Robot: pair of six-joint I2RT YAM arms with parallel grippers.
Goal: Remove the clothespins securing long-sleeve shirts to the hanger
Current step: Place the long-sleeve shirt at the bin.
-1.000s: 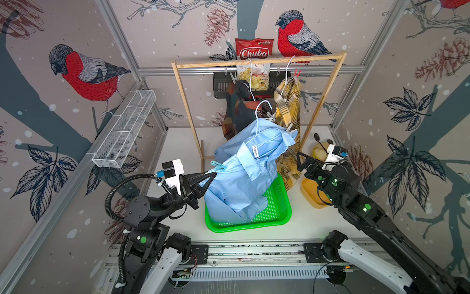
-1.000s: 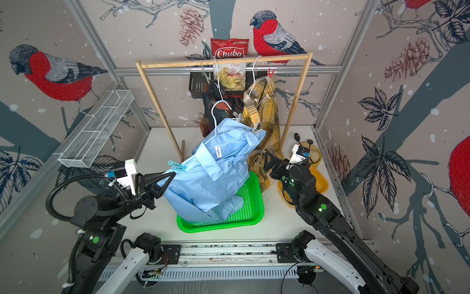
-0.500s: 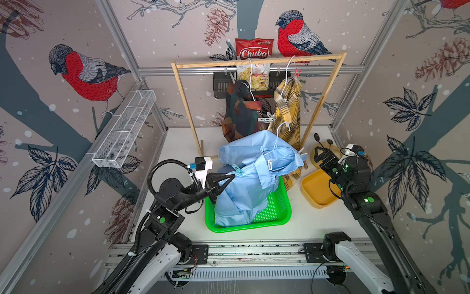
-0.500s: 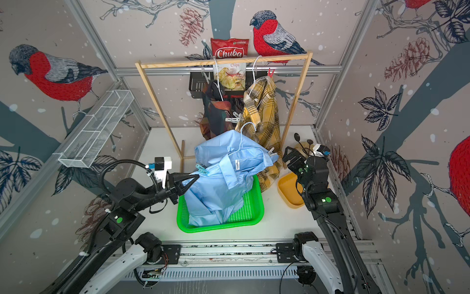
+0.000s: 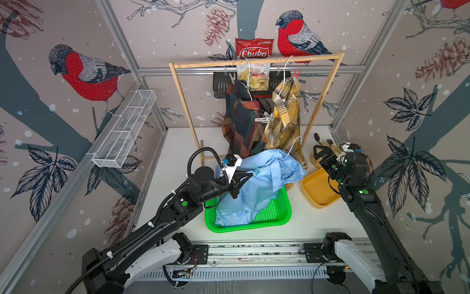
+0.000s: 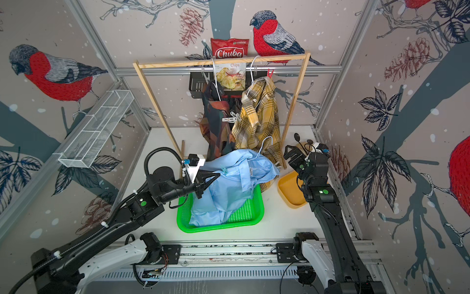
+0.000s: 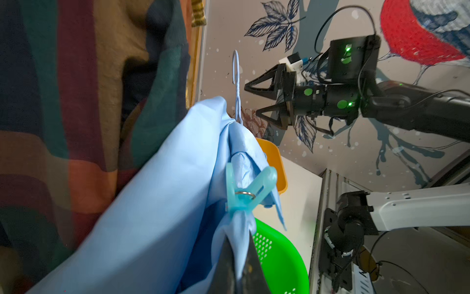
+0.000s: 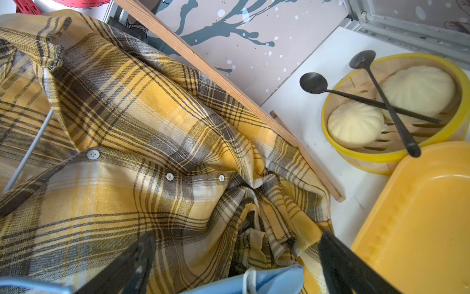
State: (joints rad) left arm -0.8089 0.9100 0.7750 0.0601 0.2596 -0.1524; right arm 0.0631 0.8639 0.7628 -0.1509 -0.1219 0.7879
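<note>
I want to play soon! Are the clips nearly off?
No. Done: no loose clip shows; the light blue shirt is off the rail. In hand: the left gripper pinches it beside its teal clothespin; the right gripper is open. Left: that pin, plus the whitish clothespin and red clothespin by the dark check shirt and yellow plaid shirt.

The left arm is extended forward, with the left gripper closed on the light blue shirt. The right gripper is raised, its jaws spread wide apart.
</note>
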